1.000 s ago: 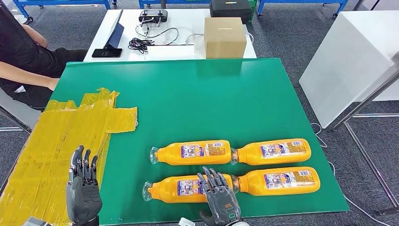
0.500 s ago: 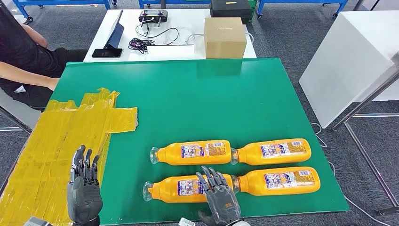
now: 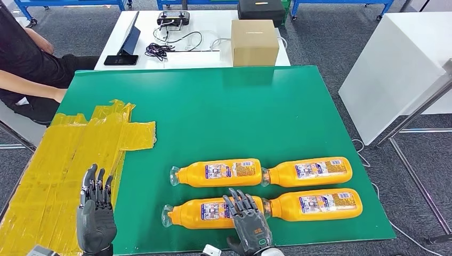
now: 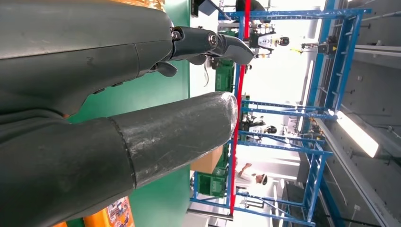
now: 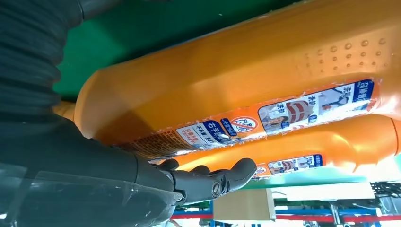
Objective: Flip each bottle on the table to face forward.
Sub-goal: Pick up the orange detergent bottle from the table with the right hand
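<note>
Four orange bottles are seen lying on their sides in two rows on the green table (image 3: 224, 106), all with small-print labels turned up, so the flipping is judged to be hardly begun, if at all. The right hand (image 3: 250, 221) is laid with spread fingers over the base end of the near-left bottle (image 3: 205, 212), close beside the near-right bottle (image 3: 314, 204), touching it but not yet closed around it. The left hand (image 3: 96, 221) is held spread and empty above the yellow tape patch (image 3: 64, 154).
</note>
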